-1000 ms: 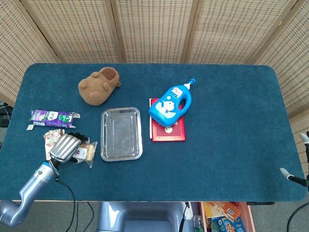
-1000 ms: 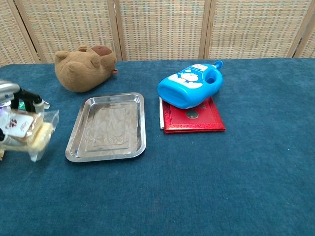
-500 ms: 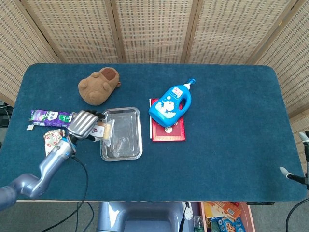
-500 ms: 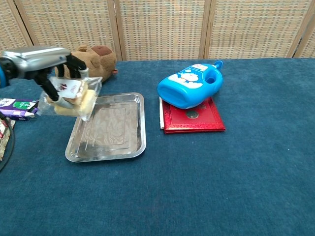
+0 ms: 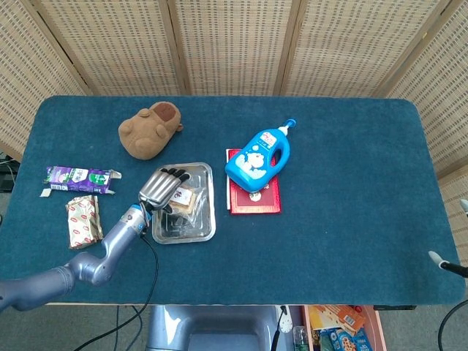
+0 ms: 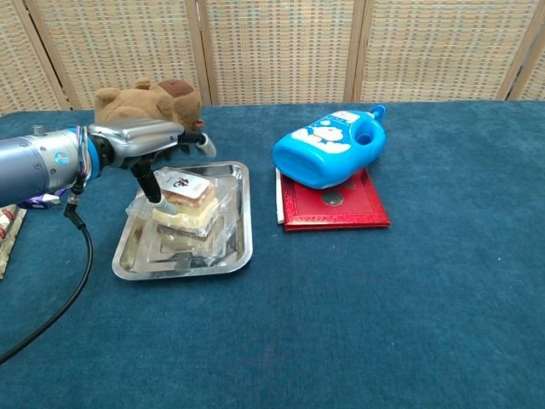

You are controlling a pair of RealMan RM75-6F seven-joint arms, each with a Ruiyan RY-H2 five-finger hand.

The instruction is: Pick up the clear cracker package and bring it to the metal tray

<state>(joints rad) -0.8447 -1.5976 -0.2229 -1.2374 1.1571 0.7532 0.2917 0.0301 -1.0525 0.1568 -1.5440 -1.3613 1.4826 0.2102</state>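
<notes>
We note the left hand point(image 6: 157, 145) open at the clear plastic cracker package point(image 6: 183, 204) in the rectangular metal tray point(image 6: 239, 256); the package is released.

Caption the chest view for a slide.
Left hand has released the clear cracker package in the metal tray, beside a blue bottle.

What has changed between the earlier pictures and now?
The left hand lifted the clear cracker package from the table near the left edge and carried it rightward over the metal tray. It is now released in the tray. The blue bottle, plush toy and tray stayed in place.
</notes>
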